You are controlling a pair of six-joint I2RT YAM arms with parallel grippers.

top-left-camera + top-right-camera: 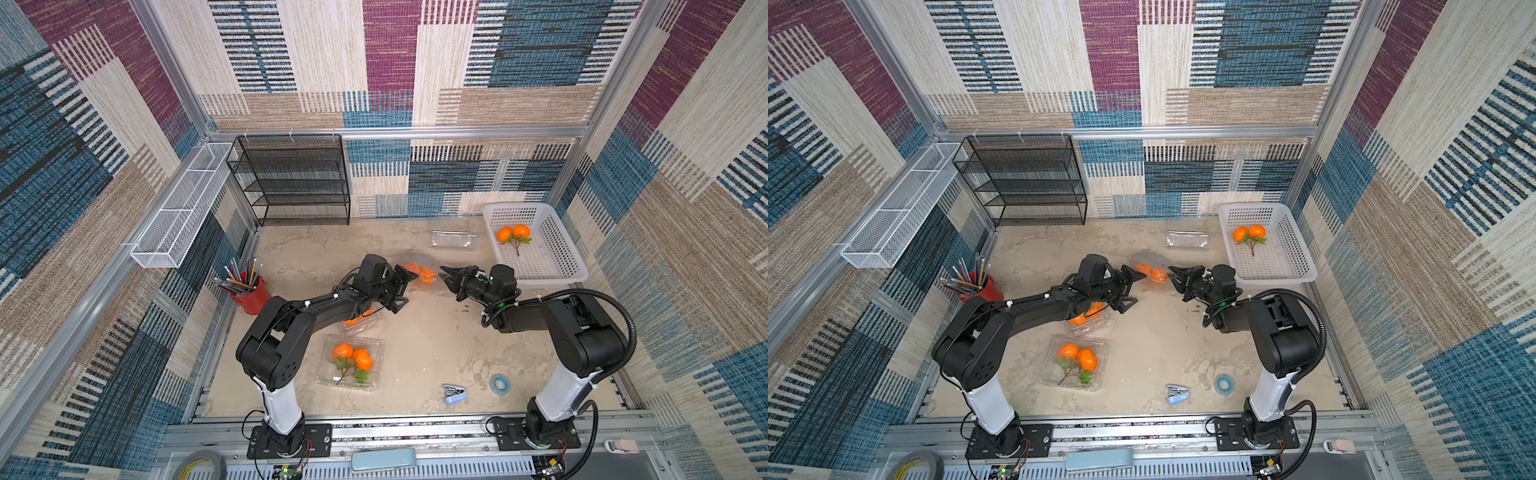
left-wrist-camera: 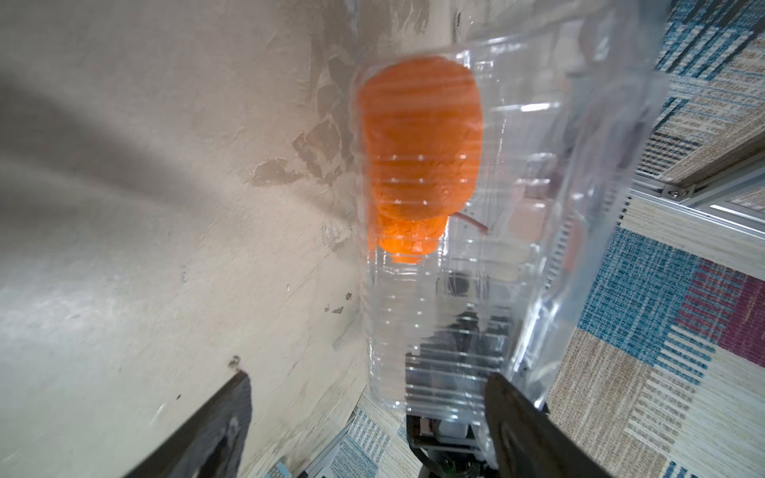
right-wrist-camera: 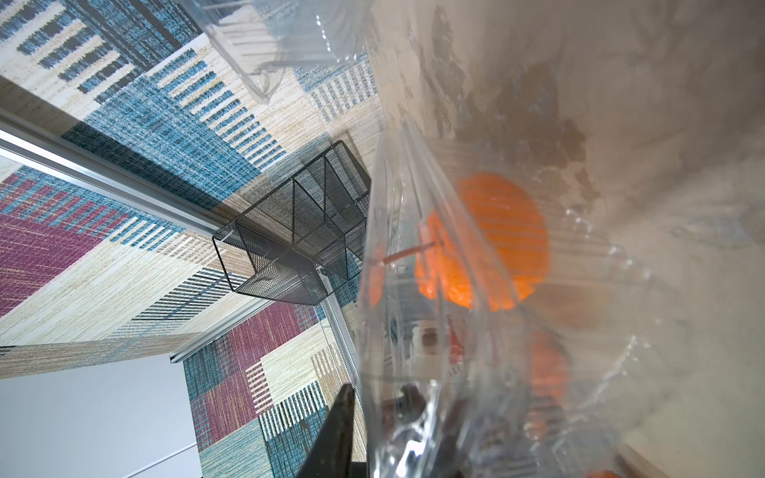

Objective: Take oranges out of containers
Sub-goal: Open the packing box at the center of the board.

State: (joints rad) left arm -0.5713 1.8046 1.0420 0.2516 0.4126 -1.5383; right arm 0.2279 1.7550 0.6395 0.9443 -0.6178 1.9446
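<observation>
Presently the working clamshell (image 1: 419, 266) sits between the two grippers, its long axis running roughly 9-to-3 in both top views. It is clear of the tabletop. It lies at 9 o'clock of the right gripper (image 1: 444, 277), which is the nearer. That gripper's jaws stand narrow and, judged from the right wrist view, pinch the plastic wall. The left gripper (image 1: 404, 289) is spread wide. The working clamshell is at its 1 o'clock, just beside one finger and ungripped.

Contents:
- **Working clamshell:** the enclosed oranges (image 1: 427, 275), two.
- **Closed clamshell (image 1: 332, 376), 6 o'clock:** a leafy pair.
- **Hidden clamshell (image 1: 374, 318), under the left arm:** orange shows.
- **Empty clamshell (image 1: 453, 240), 12 o'clock:** nothing.
- **White basket (image 1: 548, 255):** one pair.
</observation>
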